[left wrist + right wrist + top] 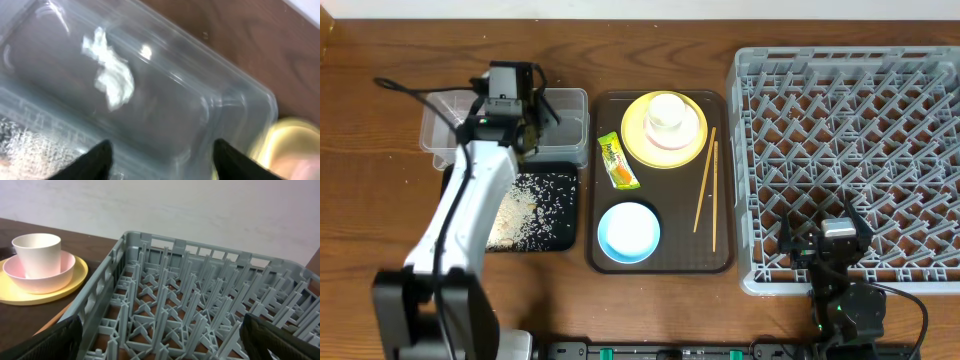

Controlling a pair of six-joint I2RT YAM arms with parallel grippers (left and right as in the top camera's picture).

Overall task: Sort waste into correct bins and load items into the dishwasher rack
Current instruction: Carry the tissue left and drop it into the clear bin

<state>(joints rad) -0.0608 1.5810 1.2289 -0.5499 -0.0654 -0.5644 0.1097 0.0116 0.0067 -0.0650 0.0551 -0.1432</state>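
Note:
My left gripper [528,120] is open and empty over the clear tub [568,100]. In the left wrist view its fingers [162,160] hang above the tub [220,100], where a crumpled white paper wad [111,72] lies. The black tray [560,235] holds loose rice grains [525,200]. The snack wrapper [617,161], the yellow plate [638,140] with the white-pink cup [667,115], the blue bowl [628,232] and the chopsticks [705,185] lie on the brown tray. My right gripper [825,228] is open and empty over the grey rack's [850,120] front edge; its wrist view shows the fingers [162,340], rack [200,290], cup [36,255] and plate [15,292].
The dark brown serving tray [680,255] sits between the bins and the rack. The clear tub stands behind the black tray, touching it. Bare wooden table [380,200] shows at the left and along the back.

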